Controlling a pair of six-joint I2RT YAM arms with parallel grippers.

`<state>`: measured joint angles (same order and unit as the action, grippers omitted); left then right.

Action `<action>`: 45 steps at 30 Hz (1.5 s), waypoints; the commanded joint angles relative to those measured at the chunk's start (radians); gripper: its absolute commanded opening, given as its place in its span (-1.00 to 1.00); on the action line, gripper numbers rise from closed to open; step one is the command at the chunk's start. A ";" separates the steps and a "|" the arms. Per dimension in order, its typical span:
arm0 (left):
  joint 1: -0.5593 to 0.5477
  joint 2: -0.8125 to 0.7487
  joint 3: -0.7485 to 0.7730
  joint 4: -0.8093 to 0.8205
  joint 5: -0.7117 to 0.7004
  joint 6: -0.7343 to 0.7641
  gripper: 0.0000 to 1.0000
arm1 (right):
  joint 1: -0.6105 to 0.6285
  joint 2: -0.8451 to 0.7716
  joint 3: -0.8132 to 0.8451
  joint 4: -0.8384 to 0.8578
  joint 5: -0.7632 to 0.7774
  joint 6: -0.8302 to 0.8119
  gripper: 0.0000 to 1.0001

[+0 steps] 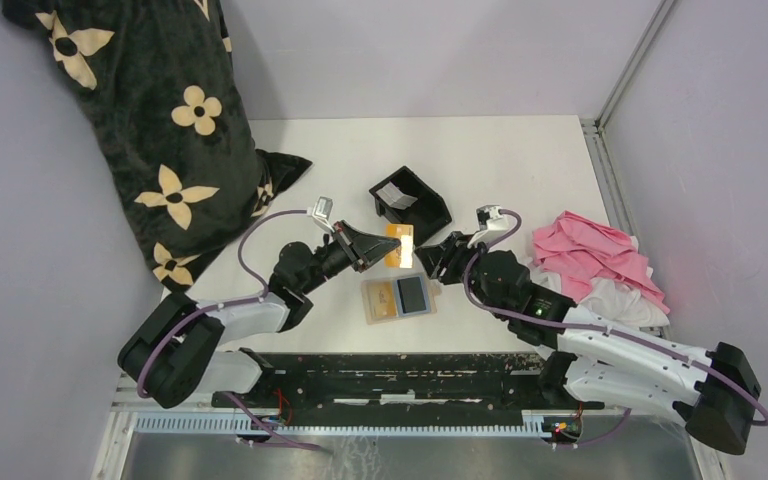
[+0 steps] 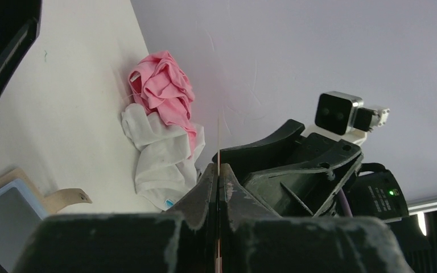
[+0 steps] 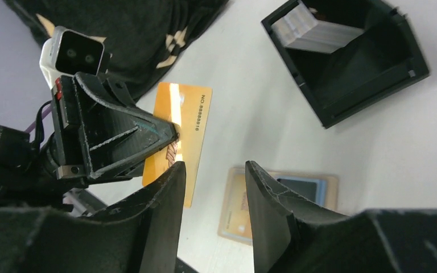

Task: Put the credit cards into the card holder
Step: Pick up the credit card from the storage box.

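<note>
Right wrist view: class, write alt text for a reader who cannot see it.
The left claw pinches a golden-yellow card by one edge, just beyond the open right claw. The tan card holder lies open on the white table below; a black tray sits upper right.

You've got one readable item: the golden-yellow credit card (image 3: 189,111) carries "NO." and a digit string along its edge, mostly 8s; I can't confirm the exact digits. The white lettering on the left arm (image 3: 0,145) is too small to read.
</note>
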<state>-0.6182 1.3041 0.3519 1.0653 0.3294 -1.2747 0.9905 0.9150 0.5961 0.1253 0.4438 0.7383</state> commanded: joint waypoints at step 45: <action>0.003 0.244 0.008 0.495 0.086 -0.208 -0.79 | -0.122 0.115 -0.095 0.348 -0.440 0.266 -0.97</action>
<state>-0.6125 1.5597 0.3523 1.4799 0.4030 -1.4494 0.8619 1.0153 0.4763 0.4553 0.0448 1.0306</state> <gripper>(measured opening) 0.083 0.022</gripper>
